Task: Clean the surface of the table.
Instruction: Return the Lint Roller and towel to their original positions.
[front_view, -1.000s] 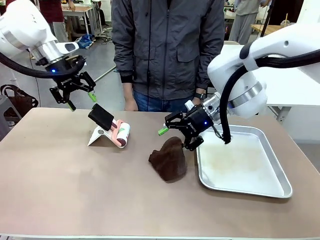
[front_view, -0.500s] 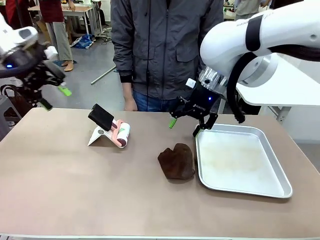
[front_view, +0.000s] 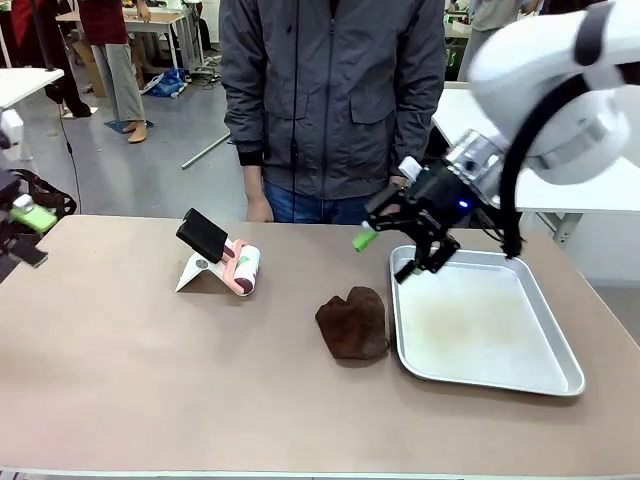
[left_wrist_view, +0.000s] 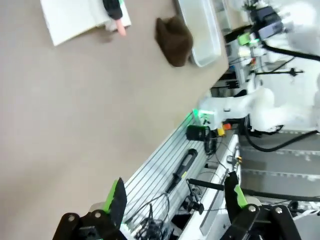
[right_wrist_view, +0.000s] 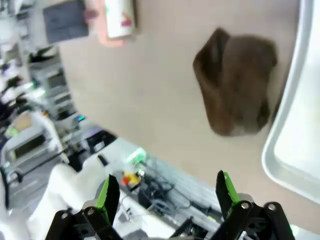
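Since a second ago the crumpled dark brown cloth (front_view: 352, 322) has shifted and both arms have pulled back. It lies on the broad brownish-taupe table (front_view: 150, 380), touching the shiny metal tray (front_view: 560, 372), well apart from the pink-and-white lint roller (front_view: 240, 268). The right gripper (front_view: 385, 255) hangs above the tray's far left corner, fingers spread wide and empty; the left gripper (front_view: 27, 232), at the table's left edge, is likewise wide and empty. Wiping well likely means pinching the cloth's raised fold and pressing it flat.
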